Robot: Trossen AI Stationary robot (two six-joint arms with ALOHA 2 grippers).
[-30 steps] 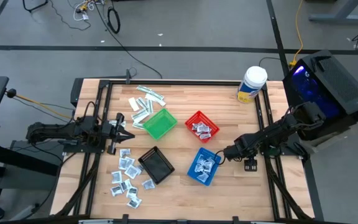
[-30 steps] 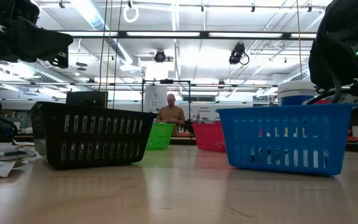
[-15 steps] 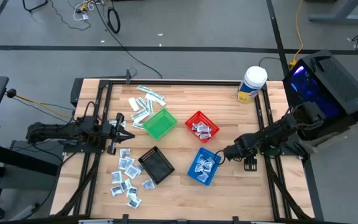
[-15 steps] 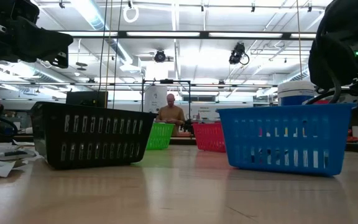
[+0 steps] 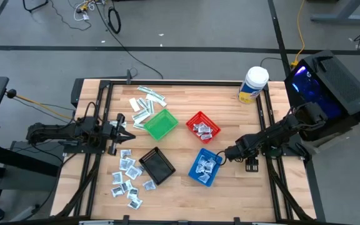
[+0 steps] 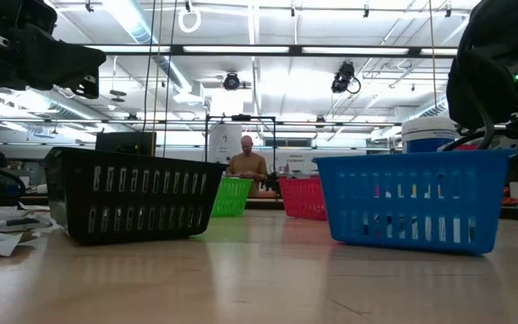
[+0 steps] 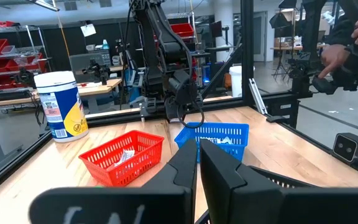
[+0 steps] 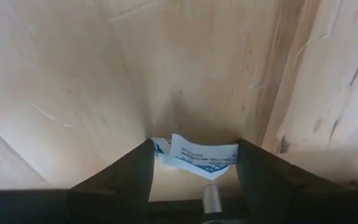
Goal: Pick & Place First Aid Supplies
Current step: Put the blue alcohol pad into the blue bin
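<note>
Lying between the right gripper's (image 8: 194, 163) fingers: a white-and-blue sachet (image 8: 199, 157).

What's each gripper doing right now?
Left gripper: shut, empty, waiting at the table's left side.
Right gripper: closed on a white-and-blue sachet, low over the wood beside the blue basket.

Low view, right edge: white-lidded plastic tub (image 6: 432, 135) half-hidden behind blue slotted basket (image 6: 412, 200) | left edge: white packets (image 6: 3, 229) cropped

High overhead, low table-level (both share blue basket (image 5: 205, 167)); left wrist looks forward, right down close.
</note>
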